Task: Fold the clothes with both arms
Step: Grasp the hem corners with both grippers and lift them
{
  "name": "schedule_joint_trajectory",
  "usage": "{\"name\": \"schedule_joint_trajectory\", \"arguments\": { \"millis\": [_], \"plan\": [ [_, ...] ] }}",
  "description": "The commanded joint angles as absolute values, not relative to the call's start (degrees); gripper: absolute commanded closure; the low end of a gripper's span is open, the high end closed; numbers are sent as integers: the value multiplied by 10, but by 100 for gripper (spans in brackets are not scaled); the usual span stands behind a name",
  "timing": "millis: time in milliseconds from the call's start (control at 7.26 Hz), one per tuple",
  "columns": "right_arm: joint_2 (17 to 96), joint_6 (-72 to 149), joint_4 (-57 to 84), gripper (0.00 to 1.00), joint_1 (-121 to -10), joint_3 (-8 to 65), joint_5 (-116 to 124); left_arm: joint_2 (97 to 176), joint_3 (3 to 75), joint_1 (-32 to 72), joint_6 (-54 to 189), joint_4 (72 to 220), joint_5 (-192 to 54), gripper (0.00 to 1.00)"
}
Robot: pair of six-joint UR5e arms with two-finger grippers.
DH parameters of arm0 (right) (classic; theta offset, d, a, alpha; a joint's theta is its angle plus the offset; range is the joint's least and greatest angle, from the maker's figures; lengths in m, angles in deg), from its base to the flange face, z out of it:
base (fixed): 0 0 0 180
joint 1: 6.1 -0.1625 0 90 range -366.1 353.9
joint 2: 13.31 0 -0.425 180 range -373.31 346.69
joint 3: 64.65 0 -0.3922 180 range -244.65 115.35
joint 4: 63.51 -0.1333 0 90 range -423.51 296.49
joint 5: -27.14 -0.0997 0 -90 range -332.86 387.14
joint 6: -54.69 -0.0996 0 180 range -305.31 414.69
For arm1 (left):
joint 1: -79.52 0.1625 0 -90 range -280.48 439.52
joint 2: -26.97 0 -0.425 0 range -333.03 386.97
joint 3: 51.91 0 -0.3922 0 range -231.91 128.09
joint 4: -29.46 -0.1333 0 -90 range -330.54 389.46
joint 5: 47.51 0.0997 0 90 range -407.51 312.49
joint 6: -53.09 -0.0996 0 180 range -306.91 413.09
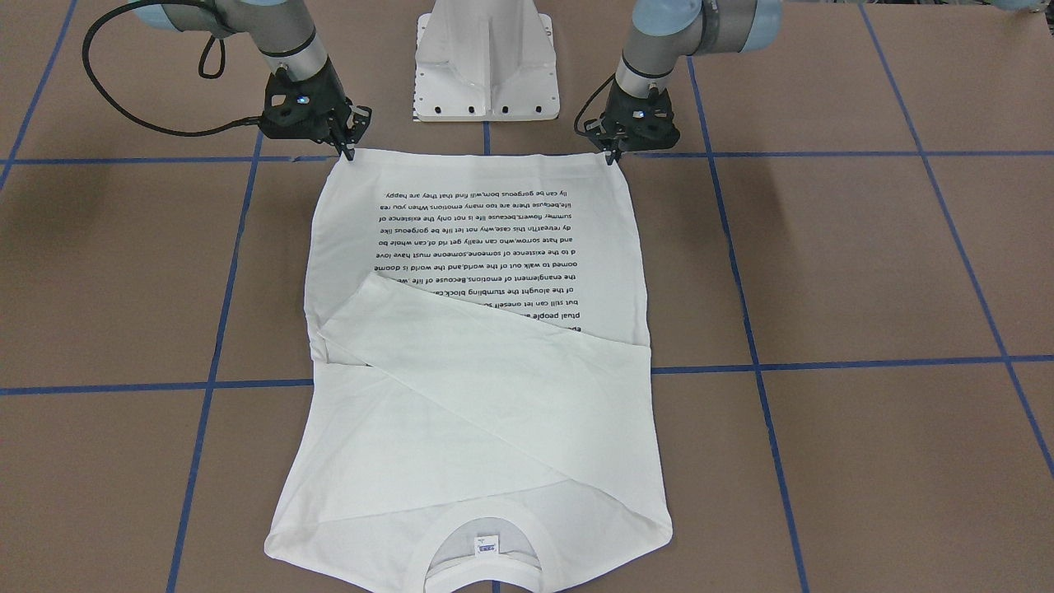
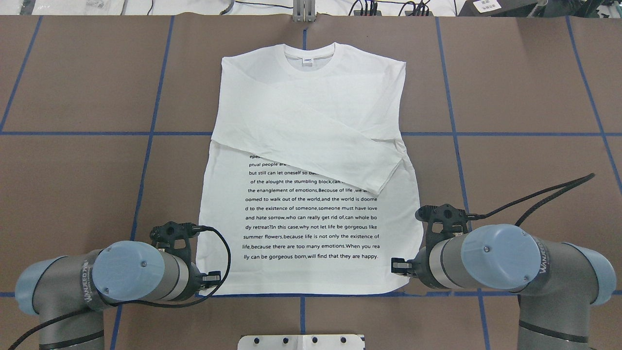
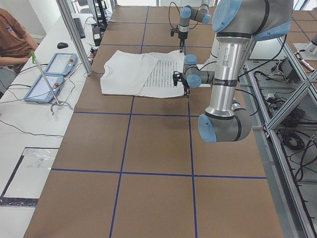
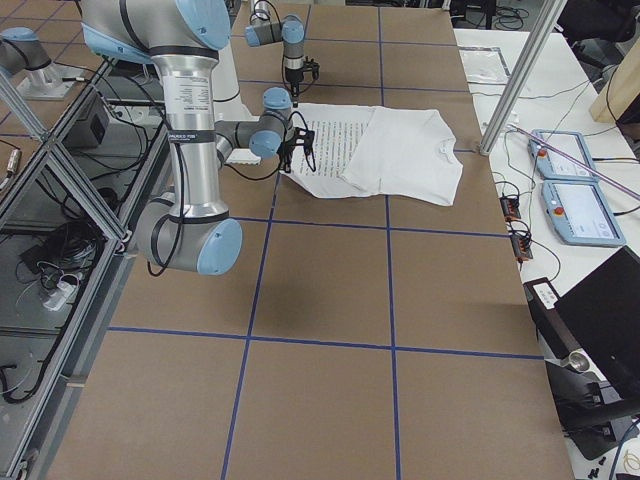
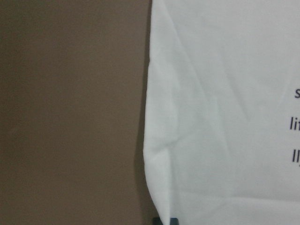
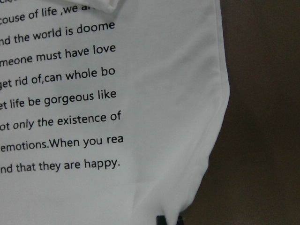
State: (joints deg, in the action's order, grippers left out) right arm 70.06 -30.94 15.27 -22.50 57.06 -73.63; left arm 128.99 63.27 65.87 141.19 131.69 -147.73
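You're looking at the bottom-up fold just getting started. The T-shirt (image 1: 486,395) is lying flat mid-table (image 1: 865,263), print side up, with a sleeve (image 1: 494,346) crossing the chest and the collar (image 1: 486,512) pointing away from the robot. The left gripper (image 1: 612,153) and right gripper (image 1: 349,150) are each sitting on a hem corner. Their fingertips are looking pinched on the cloth, and the hem is stretching straight between them. Next, I'd say, you're wanting both arms lifting together and carrying the hem evenly towards the collar, or this thin, soft knit is going to skew. The ribbed collar is lying round, and faint creases are showing near the hem.
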Motion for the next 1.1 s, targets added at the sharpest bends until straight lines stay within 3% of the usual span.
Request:
{"name": "schedule_joint_trajectory", "arguments": {
  "millis": [0, 276, 964],
  "plan": [
    [700, -310, 152, 100, -229, 577, -735, 1297, 675, 655, 1460, 1296, -1481, 100],
    [707, -334, 153, 100, -231, 604, -739, 1293, 757, 650, 1462, 1231, -1485, 100],
    [804, -338, 155, 100, -249, 746, -883, 1259, 848, 693, 1507, 1219, -1509, 100]
  ]
}}
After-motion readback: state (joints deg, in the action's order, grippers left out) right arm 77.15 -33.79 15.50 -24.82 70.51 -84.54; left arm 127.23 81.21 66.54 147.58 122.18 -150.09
